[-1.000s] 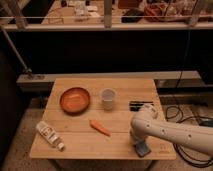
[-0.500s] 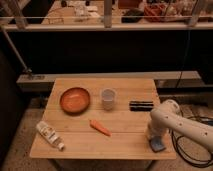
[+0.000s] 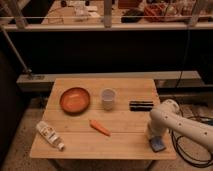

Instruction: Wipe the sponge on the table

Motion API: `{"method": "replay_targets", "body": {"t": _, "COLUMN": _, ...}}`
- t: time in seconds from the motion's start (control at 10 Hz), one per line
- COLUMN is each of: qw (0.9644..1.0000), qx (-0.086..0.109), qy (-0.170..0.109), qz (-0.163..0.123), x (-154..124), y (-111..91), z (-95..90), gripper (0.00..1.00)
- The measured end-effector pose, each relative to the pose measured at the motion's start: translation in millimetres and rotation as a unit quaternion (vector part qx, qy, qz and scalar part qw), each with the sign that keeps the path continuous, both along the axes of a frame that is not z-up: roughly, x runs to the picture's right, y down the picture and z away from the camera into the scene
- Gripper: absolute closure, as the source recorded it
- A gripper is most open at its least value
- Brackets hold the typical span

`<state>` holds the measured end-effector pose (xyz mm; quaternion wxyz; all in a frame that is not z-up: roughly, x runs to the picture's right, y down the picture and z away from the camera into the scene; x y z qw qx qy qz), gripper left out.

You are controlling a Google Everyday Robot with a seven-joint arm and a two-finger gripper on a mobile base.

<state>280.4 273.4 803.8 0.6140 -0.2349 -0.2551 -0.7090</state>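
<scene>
Blue and small, the sponge (image 3: 158,145) lies flat on the table (image 3: 125,141) close to its front right corner, only a little in from the right edge. The gripper (image 3: 154,138) is right above it, pointing down at the wood, with its tip meeting the sponge's rear left part, so the sponge pokes out from under it toward the front and right. Whether the claw is clamped on the sponge or only pressing on it cannot be told from this view.

The white arm (image 3: 170,116) comes in from the right side, rises to a rounded elbow over the table's right edge, then bends down and to the left to the gripper.

Behind the sponge, well apart from it, a black rectangular bar (image 3: 141,105) lies crosswise on the wood. Left of the bar stands a white cup (image 3: 108,98), upright near the middle of the tabletop. Farther left sits a shallow orange-brown bowl (image 3: 75,99). An orange carrot-like piece (image 3: 100,128) lies at a slant in front of the cup, left of the gripper. A white bottle (image 3: 50,135) lies on its side near the front left corner. Dark cables (image 3: 192,152) loop on the floor to the right of the table.
</scene>
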Motion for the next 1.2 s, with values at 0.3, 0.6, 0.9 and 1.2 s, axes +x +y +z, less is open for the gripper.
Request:
{"method": "replay_targets", "body": {"t": 0.3, "qw": 0.9996, "qx": 0.018, "qy": -0.017, "qz": 0.011, "x": -41, "y": -49, "z": 27.0, "gripper": 1.0}}
{"method": "replay_targets", "body": {"t": 0.6, "qw": 0.999, "qx": 0.028, "qy": -0.033, "qz": 0.016, "x": -85, "y": -93, "z": 52.4, "gripper": 1.0}}
{"method": "replay_targets", "body": {"t": 0.9, "qw": 0.998, "qx": 0.021, "qy": -0.058, "qz": -0.007, "x": -118, "y": -97, "z": 58.6, "gripper": 1.0}}
{"method": "replay_targets", "body": {"t": 1.2, "qw": 0.9952, "qx": 0.02, "qy": -0.085, "qz": -0.043, "x": -151, "y": -63, "z": 38.0, "gripper": 1.0}}
